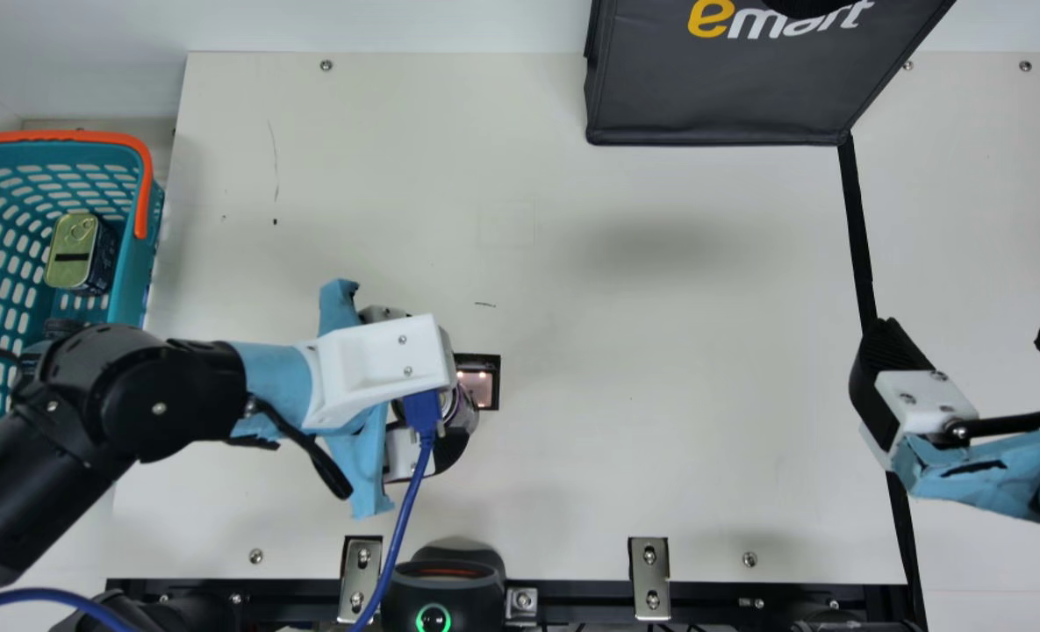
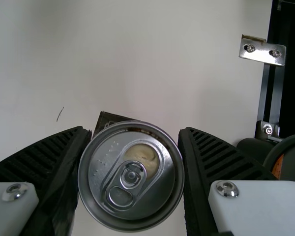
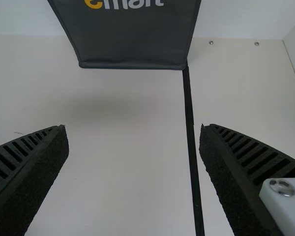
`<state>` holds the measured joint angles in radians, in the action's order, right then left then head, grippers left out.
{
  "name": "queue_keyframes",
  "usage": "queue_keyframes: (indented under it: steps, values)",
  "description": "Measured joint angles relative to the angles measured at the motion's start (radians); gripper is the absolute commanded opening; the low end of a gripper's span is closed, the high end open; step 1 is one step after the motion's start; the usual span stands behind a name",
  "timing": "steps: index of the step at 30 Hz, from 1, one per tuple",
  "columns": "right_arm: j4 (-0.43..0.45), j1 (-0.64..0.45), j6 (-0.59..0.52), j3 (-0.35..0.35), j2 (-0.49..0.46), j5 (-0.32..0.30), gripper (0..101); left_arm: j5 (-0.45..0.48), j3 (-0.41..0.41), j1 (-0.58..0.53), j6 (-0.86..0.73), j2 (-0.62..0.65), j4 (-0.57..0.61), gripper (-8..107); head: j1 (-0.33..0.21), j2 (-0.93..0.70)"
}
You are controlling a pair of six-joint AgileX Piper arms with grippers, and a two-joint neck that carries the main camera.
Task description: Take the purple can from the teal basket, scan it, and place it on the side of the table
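Over the left middle of the table, my left gripper (image 1: pixel 381 362) holds the purple can, whose silvery end (image 1: pixel 467 414) peeks out beside the small dark-framed window (image 1: pixel 483 395). In the left wrist view the can's lid with its pull tab (image 2: pixel 130 179) lies between both ribbed fingers of the left gripper (image 2: pixel 135 132), which are shut on it. The teal basket (image 1: pixel 129 285) stands at the far left, partly behind the left arm. At the right, the right gripper (image 1: pixel 967 338) is open and holds nothing; the right wrist view shows that gripper (image 3: pixel 135 130) with its fingers wide apart.
A tin with a gold lid (image 1: pixel 72 250) lies in the basket. A dark grey bag (image 1: pixel 721 88) stands at the back. A black device with a green ring (image 1: pixel 436 584) sits at the front edge, near metal brackets (image 1: pixel 649 579). A black strip (image 1: pixel 862 237) runs along the right.
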<state>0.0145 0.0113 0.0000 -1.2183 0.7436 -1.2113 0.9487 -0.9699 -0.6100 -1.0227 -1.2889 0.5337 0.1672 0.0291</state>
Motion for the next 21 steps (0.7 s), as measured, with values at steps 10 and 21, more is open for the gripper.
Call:
queue_keyframes:
  steps: [10, 21]
  values:
    - [0.0, 0.0, 0.0, 0.0, 0.0, 0.0, 95, 0.037, 0.0, 0.043, -0.158, -0.024, 0.058, -8, 0.0, 0.0]
    - [0.0, 0.0, 0.0, 0.0, 0.0, 0.0, 95, 0.01, 0.01, 0.051, -0.213, -0.059, 0.086, 19, 0.0, 0.0]
